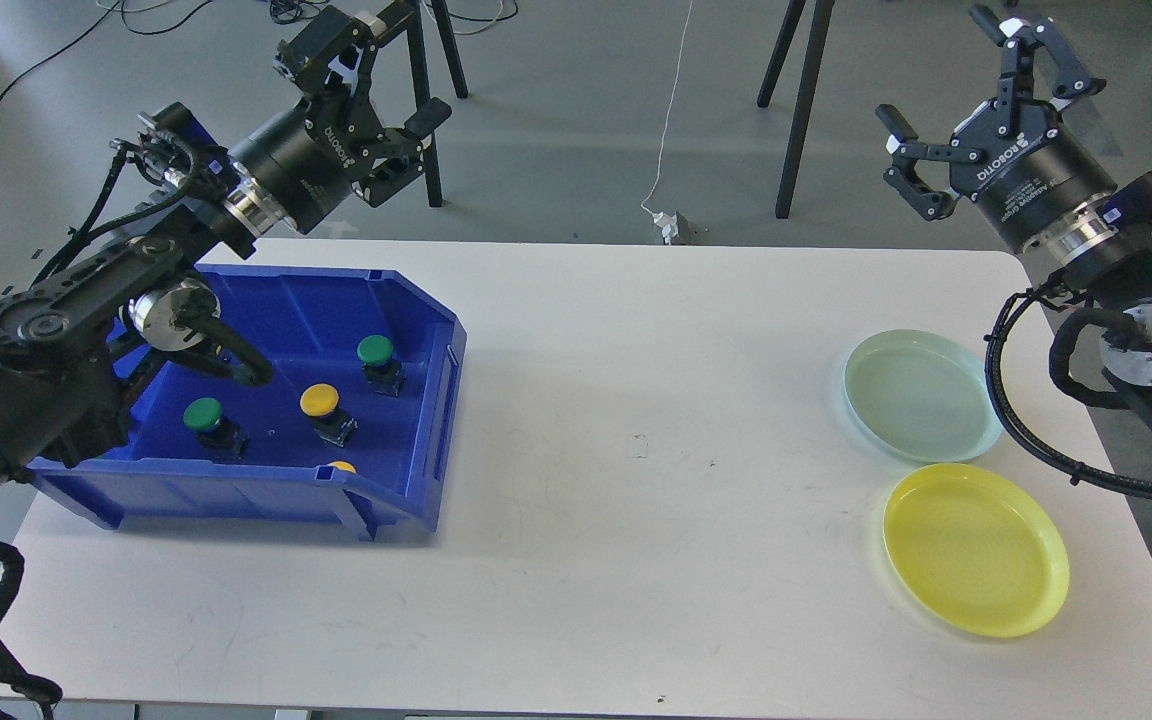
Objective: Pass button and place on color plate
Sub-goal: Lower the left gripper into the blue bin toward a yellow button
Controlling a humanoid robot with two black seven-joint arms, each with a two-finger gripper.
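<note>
White table [636, 420], seen from above. Blue bin [416, 300] at 9 o'clock, holding buttons: green button [376, 352] toward the bin's 2 o'clock, yellow button [320, 401] near its middle, second green button [203, 414] at its 8 o'clock, second yellow button [342, 466] barely peeking over the front wall at 6 o'clock. Green plate [921, 395] at the table's 3 o'clock; yellow plate [976, 548] just below it at 4 o'clock, rims nearly touching. Both plates bare.

Left gripper [361, 75] raised at 11 o'clock, beyond the bin's far edge, jaws spread, holding nothing. Right gripper [986, 100] raised at 1 o'clock, past the table's far right corner, jaws spread wide, likewise holding nothing. White cable [666, 120] on the floor at 12 o'clock.
</note>
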